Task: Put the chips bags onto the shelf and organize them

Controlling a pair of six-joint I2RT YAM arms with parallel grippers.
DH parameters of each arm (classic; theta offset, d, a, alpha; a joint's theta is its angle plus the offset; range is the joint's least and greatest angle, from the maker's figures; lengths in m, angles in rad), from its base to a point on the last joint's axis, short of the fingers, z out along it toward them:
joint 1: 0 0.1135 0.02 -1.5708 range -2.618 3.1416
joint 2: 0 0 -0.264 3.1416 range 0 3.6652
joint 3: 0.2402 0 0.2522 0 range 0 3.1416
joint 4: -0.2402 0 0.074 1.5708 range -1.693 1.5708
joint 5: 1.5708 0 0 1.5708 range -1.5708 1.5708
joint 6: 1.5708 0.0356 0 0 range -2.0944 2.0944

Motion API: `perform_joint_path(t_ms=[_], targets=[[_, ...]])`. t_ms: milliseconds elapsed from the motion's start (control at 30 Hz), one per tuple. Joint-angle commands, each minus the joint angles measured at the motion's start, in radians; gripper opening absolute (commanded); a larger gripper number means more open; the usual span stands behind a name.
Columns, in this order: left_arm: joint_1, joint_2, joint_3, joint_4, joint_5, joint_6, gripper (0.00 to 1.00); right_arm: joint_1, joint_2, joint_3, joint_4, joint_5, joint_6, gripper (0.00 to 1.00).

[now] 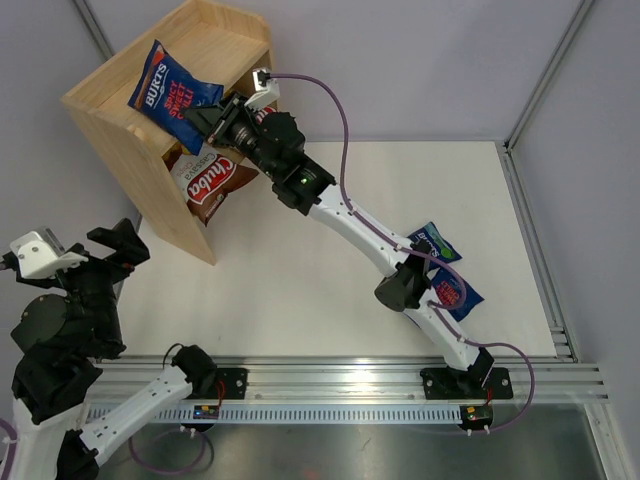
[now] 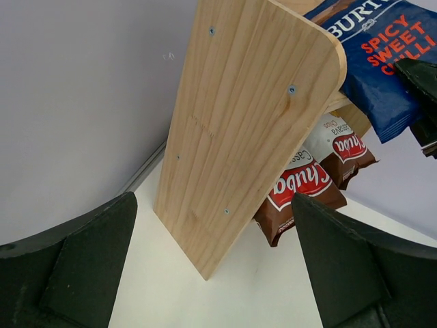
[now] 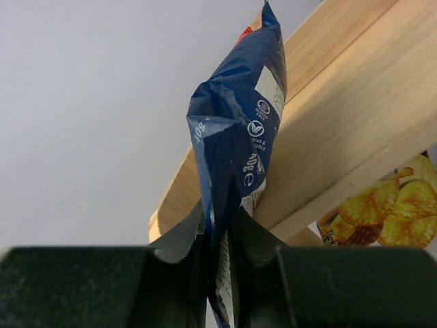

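Observation:
The wooden shelf (image 1: 150, 120) stands at the far left of the table. Two brown-and-white Chuba bags (image 1: 212, 185) sit on its lower tier; they also show in the left wrist view (image 2: 304, 188). My right gripper (image 1: 205, 118) is shut on the edge of a blue Burts bag (image 1: 170, 85) and holds it at the upper tier; in the right wrist view the bag (image 3: 239, 137) stands on edge between the fingers (image 3: 263, 239). Two more blue Burts bags (image 1: 445, 270) lie on the table at the right, partly under the right arm. My left gripper (image 1: 110, 245) is open and empty, near the shelf's front corner.
The shelf's side panel (image 2: 246, 130) stands in the middle of the left wrist view. Aluminium frame rails (image 1: 540, 250) run along the table's right edge and near edge. White walls close in behind the shelf.

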Motion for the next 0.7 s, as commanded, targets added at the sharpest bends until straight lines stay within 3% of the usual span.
perform_joint_path(t_ms=[0,333,667], targets=[[0.047,0.03,-0.004,0.021,0.095,-0.026,0.99,0.035,0.008,0.057,0.118,0.03,-0.1,0.22],[0.096,0.041,-0.016,0.011,0.168,-0.038,0.99,0.045,0.05,0.084,0.181,-0.021,-0.173,0.27],[0.11,0.058,-0.022,0.008,0.21,-0.035,0.99,0.021,0.022,0.075,0.165,-0.008,-0.235,0.5]])
